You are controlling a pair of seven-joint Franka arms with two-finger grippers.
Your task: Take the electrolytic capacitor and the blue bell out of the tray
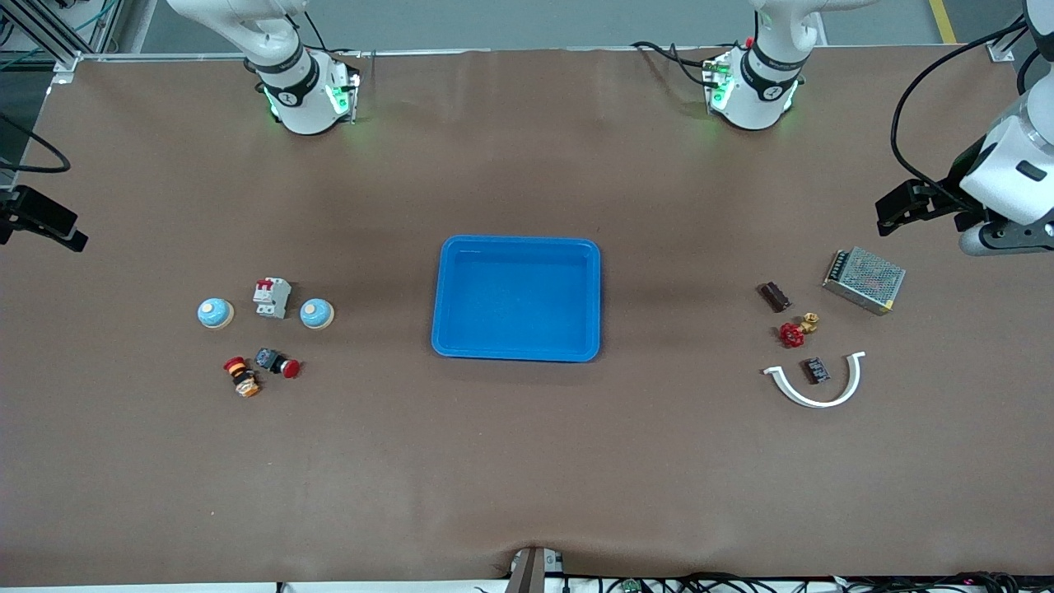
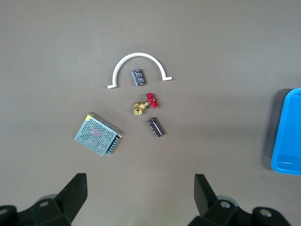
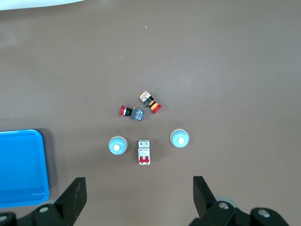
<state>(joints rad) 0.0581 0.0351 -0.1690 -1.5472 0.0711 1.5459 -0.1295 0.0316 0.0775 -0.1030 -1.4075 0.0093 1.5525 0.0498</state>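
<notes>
We saw both grippers spread wide and empty: the left gripper [image 2: 138, 197] hung over the table's left-arm end above the dark capacitor [image 1: 774, 296], the right gripper [image 3: 136, 197] over two blue bells [image 1: 316, 314] flanking a circuit breaker [image 1: 272, 297]. The blue tray [image 1: 516, 247] sat between the groups.

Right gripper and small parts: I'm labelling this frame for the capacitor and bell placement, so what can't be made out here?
- Right gripper: partly out of frame at the front view's edge; only its open fingers show in the right wrist view.
- Small dark cylindrical capacitor: markings too small.
- Small black chip inside the white curved plastic piece: type too small to tell.
- Blue plastic tray: cut off in both wrist views.
</notes>
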